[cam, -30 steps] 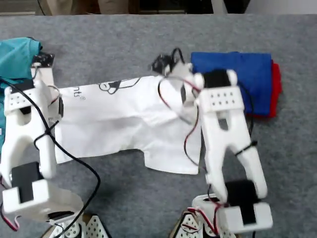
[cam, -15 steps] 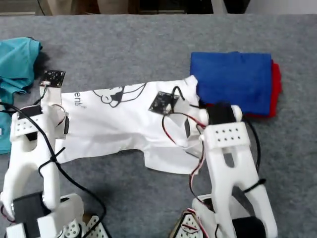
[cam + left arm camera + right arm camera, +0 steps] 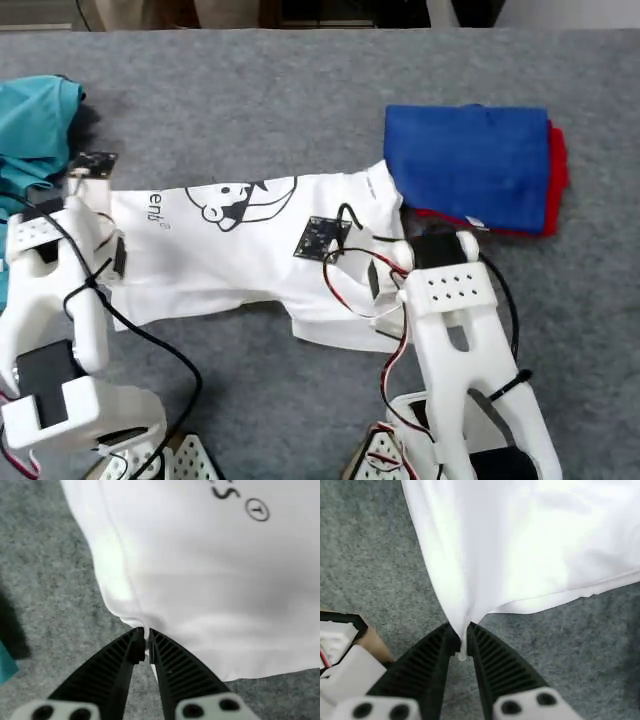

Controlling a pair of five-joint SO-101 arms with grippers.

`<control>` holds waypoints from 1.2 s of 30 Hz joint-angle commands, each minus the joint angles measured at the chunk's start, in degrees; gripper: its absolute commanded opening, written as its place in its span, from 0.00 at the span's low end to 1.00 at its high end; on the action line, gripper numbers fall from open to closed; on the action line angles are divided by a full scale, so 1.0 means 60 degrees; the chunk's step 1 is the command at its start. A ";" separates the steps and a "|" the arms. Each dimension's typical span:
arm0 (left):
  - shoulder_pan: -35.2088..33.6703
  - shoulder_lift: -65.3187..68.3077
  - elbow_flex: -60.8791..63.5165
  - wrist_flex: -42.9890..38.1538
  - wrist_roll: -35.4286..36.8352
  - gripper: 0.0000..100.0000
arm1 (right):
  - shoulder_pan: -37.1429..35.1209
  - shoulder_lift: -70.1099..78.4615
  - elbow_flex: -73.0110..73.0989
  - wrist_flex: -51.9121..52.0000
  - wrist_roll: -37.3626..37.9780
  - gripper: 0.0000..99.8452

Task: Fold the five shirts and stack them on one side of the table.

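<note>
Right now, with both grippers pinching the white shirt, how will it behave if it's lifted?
Probably floppy: the white shirt wrinkles and drapes from the left gripper and right gripper, so it should sag between them. Likely light, being thin cloth. It may drag on the grey table cover rather than slide freely.

We see a grey table with a white shirt, a teal shirt and a red shirt on it

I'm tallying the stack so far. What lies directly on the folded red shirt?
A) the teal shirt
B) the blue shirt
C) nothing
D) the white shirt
B: the folded blue shirt lies on the red shirt, whose edge sticks out beside it.
</note>
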 commanded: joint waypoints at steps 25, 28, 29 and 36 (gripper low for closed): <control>0.0147 -0.0022 -0.0527 0.1348 -0.1363 0.02 | 0.0476 -0.0242 0.0271 -0.0147 0.0908 0.00; 0.0117 -0.0022 -0.0440 0.1363 -0.1553 0.02 | 0.0535 -0.0242 0.0315 -0.0132 0.1040 0.00; 0.0117 -0.0022 -0.0440 0.1436 -0.1612 0.02 | 0.0505 -0.0242 0.0388 -0.0161 0.1040 0.00; 0.0205 -0.0022 -0.0527 0.1875 -0.1788 0.02 | 0.0505 -0.0242 0.0564 -0.0190 0.1055 0.00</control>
